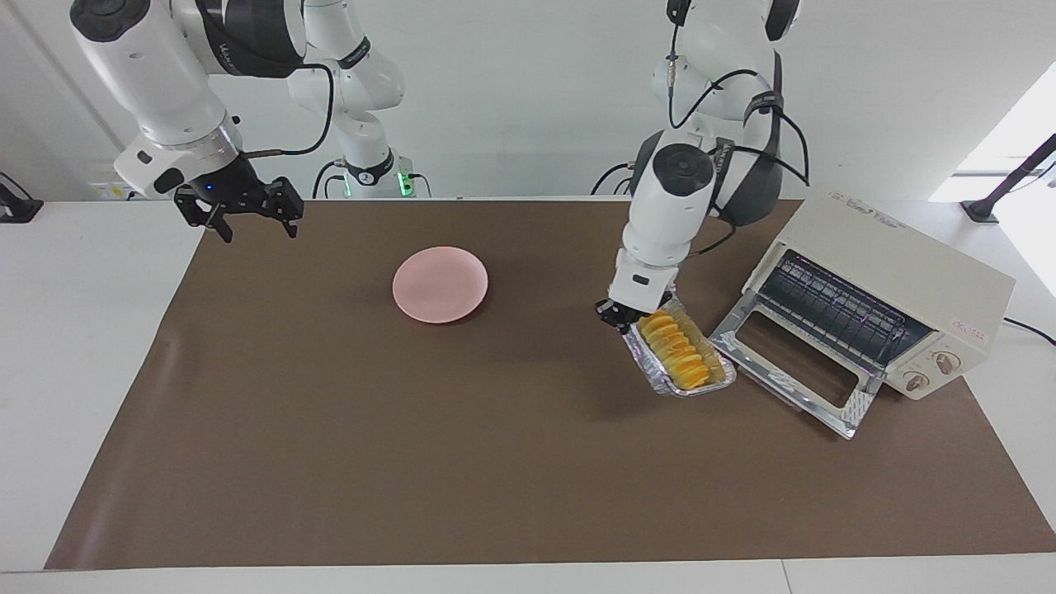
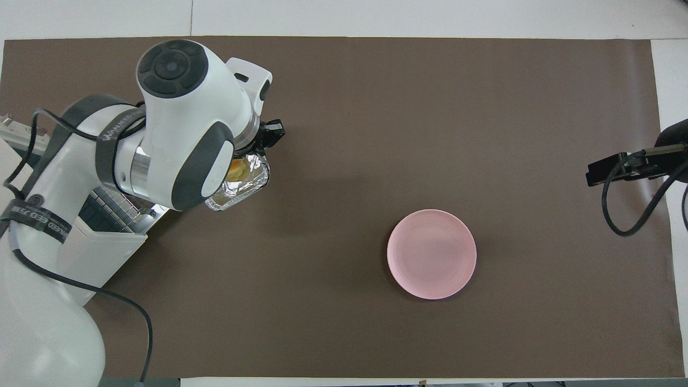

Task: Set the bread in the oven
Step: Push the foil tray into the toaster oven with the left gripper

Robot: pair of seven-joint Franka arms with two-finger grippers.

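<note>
The foil tray point(image 1: 681, 356) holding the bread point(image 1: 676, 349) is gripped by the left claw point(image 1: 617, 318), raised beside the oven point(image 1: 876, 304) door. Insertion onto the rack is required next. The right claw point(image 1: 243, 208) waits open over the tabletop corner.

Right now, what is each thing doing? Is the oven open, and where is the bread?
Oven: door dropped open, rack bare.
Bread: lying in the foil tray.
Foil tray: lifted and tilted, held at one end beside the oven door.
Left gripper: jaws shut on the tray's rim.
Right gripper: waiting in the air over the mat's edge, jaws open, holding nothing.
Plate: flat on the mat, nothing on it.
</note>
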